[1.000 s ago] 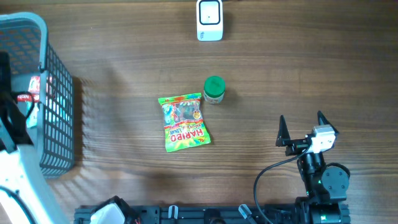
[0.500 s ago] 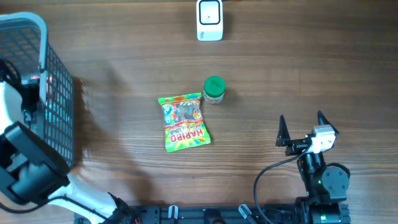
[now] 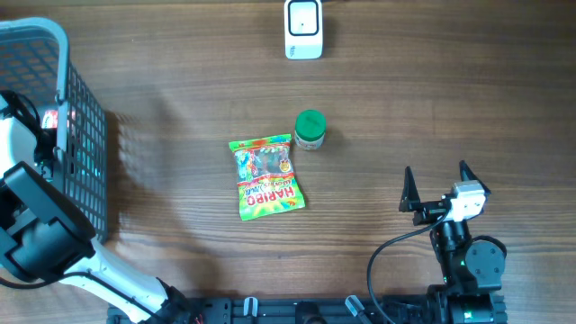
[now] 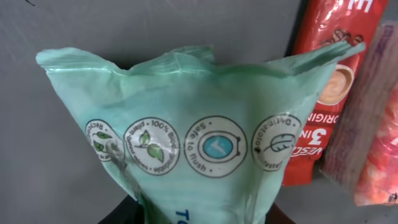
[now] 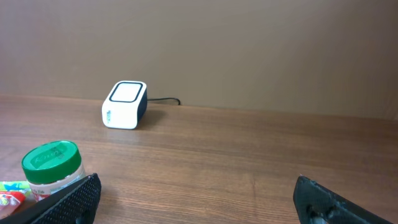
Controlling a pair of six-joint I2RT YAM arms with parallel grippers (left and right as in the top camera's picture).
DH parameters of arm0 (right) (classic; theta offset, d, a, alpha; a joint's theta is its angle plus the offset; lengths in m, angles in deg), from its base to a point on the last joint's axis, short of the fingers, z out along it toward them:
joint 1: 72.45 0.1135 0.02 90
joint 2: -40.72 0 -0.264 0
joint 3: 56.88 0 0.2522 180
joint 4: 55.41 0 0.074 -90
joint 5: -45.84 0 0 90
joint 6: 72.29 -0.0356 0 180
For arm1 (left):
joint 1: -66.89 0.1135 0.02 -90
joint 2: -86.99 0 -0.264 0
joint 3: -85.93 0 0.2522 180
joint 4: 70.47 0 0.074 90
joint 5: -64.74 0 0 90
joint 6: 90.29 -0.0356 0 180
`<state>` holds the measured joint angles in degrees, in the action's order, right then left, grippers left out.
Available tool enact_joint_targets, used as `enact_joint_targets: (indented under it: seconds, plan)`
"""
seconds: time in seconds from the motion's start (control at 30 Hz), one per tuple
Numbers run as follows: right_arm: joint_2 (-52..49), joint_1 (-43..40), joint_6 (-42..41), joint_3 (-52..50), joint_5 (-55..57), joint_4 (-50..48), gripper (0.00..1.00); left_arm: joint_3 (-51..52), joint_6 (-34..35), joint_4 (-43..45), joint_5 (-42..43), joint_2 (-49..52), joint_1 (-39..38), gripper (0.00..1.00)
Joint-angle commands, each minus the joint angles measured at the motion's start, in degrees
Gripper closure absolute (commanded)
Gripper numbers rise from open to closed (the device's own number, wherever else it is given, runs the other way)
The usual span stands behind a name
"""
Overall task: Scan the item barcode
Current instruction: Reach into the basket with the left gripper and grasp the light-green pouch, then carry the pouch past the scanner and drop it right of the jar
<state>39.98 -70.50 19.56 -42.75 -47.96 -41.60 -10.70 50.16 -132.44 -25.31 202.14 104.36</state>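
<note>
A pale green soft packet [image 4: 193, 124] with round printed symbols fills the left wrist view, inside the grey basket [image 3: 61, 45] at the table's left edge. My left gripper [image 4: 202, 214] is shut on the packet's lower end, a dark finger on each side pinching it. In the overhead view that gripper is seen at the left edge, reaching down into the basket. The white barcode scanner [image 3: 303, 29] stands at the table's far edge and also shows as the scanner [image 5: 124, 104] in the right wrist view. My right gripper [image 3: 436, 184] rests open and empty at the near right.
A Haribo candy bag [image 3: 265, 177] lies mid-table with a green-lidded jar [image 3: 310, 129] just behind it. A red coffee sachet [image 4: 326, 81] and a pinkish packet [image 4: 373, 143] lie beside the green packet in the basket.
My left arm has settled lower into the basket and its jaws have closed from wide open onto the green packet. The right arm and the table items have not moved.
</note>
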Motion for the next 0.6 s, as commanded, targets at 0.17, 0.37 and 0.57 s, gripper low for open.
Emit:
enact_joint_targets:
  seconds: [0.17, 0.37, 0.57]
  plan:
    - [0.31, 0.11, 1.03, -0.07, 0.59, -0.09, 0.00, -10.54, -2.14, -5.57, 0.72, -15.37, 0.04, 0.67]
    - [0.31, 0.11, 1.01, -0.07, 0.59, -0.09, 0.00, -13.86, -2.03, -5.66, 11.13, -39.41, -1.25, 0.66]
    - [0.31, 0.11, 1.03, -0.07, 0.59, -0.09, 0.00, -13.77, -2.05, -9.53, 17.35, -44.30, -22.93, 0.68]
